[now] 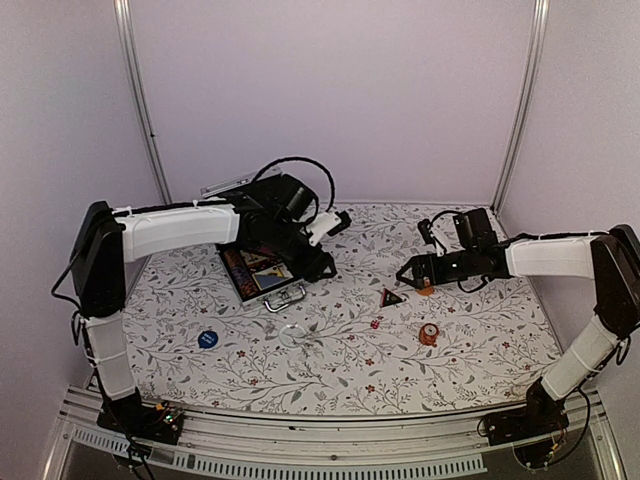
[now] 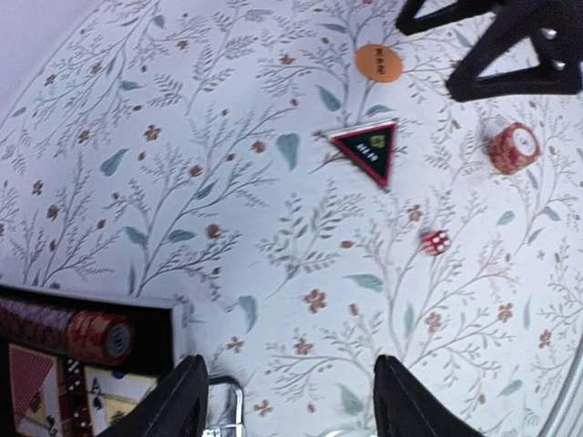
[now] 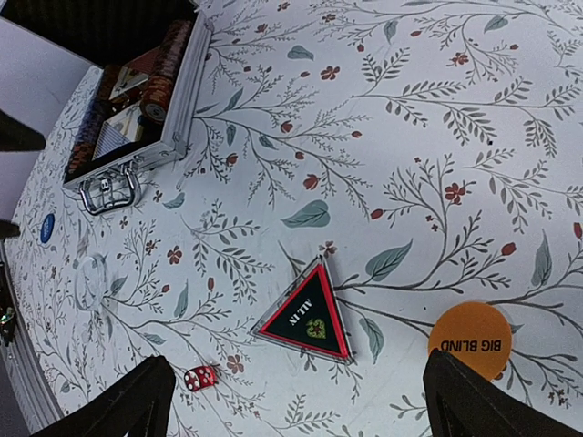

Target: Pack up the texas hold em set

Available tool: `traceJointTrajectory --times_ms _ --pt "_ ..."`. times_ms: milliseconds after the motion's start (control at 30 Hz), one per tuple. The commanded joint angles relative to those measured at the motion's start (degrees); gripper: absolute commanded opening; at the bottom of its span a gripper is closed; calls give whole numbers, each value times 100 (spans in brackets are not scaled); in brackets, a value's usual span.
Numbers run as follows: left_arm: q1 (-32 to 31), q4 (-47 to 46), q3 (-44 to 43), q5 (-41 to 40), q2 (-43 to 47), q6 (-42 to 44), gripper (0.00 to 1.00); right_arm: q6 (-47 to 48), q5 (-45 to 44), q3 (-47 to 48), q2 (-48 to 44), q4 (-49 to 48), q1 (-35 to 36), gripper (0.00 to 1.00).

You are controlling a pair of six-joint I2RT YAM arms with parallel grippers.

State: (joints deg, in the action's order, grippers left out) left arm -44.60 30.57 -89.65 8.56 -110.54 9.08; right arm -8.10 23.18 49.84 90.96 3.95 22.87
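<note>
Nearest the overhead camera runs the metal rail (image 1: 330,440) that carries both arm bases, with the floral cloth (image 1: 480,340) spread behind it.

On the left of the cloth lies a blue round token (image 1: 207,339), with a faint clear ring (image 1: 291,335) to its right. Behind them the silver briefcase (image 1: 262,272) lies open, handle (image 1: 285,298) toward the rail. Inside it are reddish chip rows (image 2: 64,330) and card decks (image 2: 55,391). The left gripper (image 2: 291,401) hangs over the case's right edge, its fingers spread and nothing between them.

Right of the case, on bare cloth, the triangular token (image 1: 391,297) lies flat, with the red die (image 1: 375,324) just in front of it. Further right sits a reddish round piece (image 1: 428,334) with a pale face. The orange round token (image 3: 470,340) lies beside the triangle. The right gripper (image 3: 301,410) hovers above both with its jaws spread wide, holding nothing.
</note>
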Motion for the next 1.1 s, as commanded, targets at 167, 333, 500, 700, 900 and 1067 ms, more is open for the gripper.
traceJointTrajectory --times_ms 167,333,500,700,900,1067 --pt "-1182 -95 -811 -379 -1192 -1667 65 -161 -436 -71 -295 52 -177 99" --pt "-1414 -87 -960 -608 -1540 -2448 68 -189 -374 -97 -268 3 -188 99" --pt "-1431 -390 -875 -421 -1607 -2902 67 -239 -341 -190 -277 -68 -193 99" --pt "-1516 -363 -1132 -330 -1954 -3094 60 -236 -373 -253 -358 -69 -195 99" --pt "-1558 -270 -1373 -480 -2219 -3144 56 -219 -352 -290 -399 -76 -187 99" --pt "-1577 -246 -1462 -442 -2371 -3142 52 -222 -351 -333 -410 -91 -194 99"
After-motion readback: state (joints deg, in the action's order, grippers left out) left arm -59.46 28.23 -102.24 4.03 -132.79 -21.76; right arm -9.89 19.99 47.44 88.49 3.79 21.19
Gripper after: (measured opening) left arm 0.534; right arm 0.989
